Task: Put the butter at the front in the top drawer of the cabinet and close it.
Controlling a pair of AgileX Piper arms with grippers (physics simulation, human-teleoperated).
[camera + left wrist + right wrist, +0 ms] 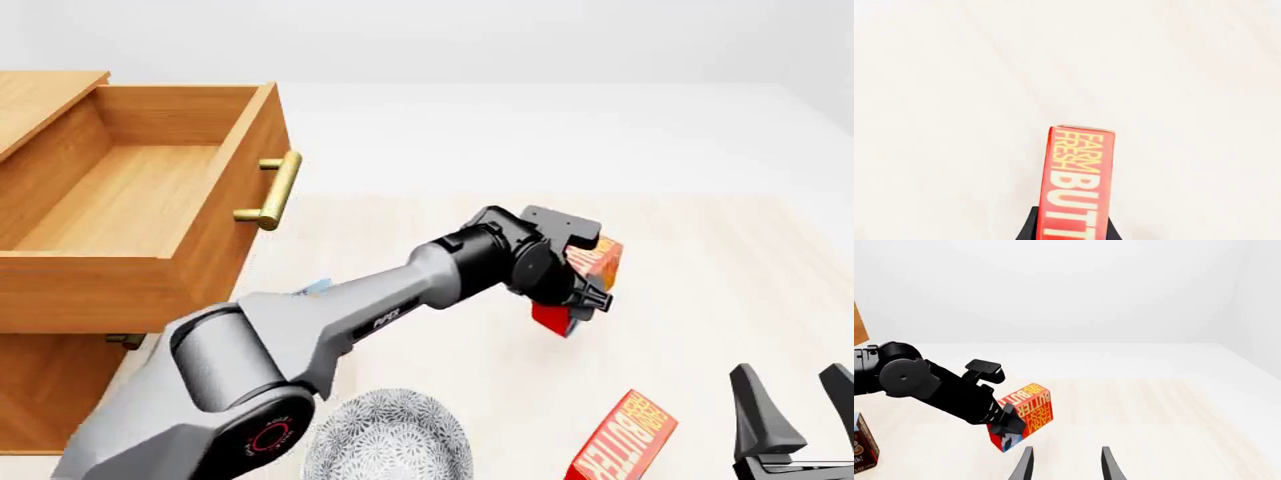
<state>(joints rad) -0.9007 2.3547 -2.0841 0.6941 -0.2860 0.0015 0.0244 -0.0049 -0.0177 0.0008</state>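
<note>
Nearest the front camera, the left arm's grey shoulder section crosses the lower left, a round red ring mark on its joint and small white "PiPER" lettering along its forearm. Beside it lies a grey speckled plate [387, 440]. At the end of that arm the left gripper [577, 270] is clamped on a butter box [594, 262], held clear above the light wooden table [721, 290]. In the left wrist view this box fills the space between the black fingers; its red side reads "FARM FRESH" in small yellow capitals above the large white letters "BUTT", the rest cut off by the frame edge. The right wrist view shows the same box tilted, with "FRESH BUTTER" legible on its orange-red face.

A second butter box [625, 440] lies on the table at the near edge, close to the right gripper [797, 410]; "BUTTER" runs along its red face. The right gripper's two dark fingers stand apart with nothing between them.

At far left the top drawer [134, 200] of the cabinet [40, 390] is pulled out, its wooden interior bare, its brass bar handle [274, 190] facing the held box but well apart from it. In the right wrist view, a blue-brown carton [862, 445] stands at the picture's edge, its writing too small to read beyond "lk!".
</note>
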